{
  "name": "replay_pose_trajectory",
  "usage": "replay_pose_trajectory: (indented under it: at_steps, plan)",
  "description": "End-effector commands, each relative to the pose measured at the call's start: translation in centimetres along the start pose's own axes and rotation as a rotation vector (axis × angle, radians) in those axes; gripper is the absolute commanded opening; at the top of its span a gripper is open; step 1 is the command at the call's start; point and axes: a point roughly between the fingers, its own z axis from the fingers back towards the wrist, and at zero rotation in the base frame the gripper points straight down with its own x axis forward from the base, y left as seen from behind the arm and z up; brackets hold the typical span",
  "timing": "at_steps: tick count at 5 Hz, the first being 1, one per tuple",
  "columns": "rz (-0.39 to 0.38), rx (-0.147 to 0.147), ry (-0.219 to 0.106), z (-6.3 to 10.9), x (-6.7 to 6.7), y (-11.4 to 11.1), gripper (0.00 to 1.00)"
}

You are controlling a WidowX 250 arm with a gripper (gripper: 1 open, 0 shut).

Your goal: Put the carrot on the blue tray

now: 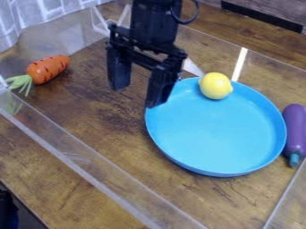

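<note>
You can see the carrot (46, 69) lying on its side on the wooden table, far left. It is short, fat and orange, with dark lines and pale green leaves. The blue tray (221, 134) is big, round and flat, well apart to the right.

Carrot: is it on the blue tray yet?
No. The carrot lies on the wooden table at the far left, well apart from the blue tray, which holds only a yellow fruit.

Wooden table (84, 125) (dark planks) bears the carrot (48, 68), blue tray (221, 134), purple eggplant (294, 131)
</note>
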Motion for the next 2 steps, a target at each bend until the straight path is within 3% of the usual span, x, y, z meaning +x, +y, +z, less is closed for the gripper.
replay_pose_trajectory:
  at_steps: [1,2]
  plan:
    - [-0.032,0.008,-0.057,2.06,0.09,0.15,1.0]
    - [-0.046,0.011,-0.045,2.32,-0.36,-0.09,1.0]
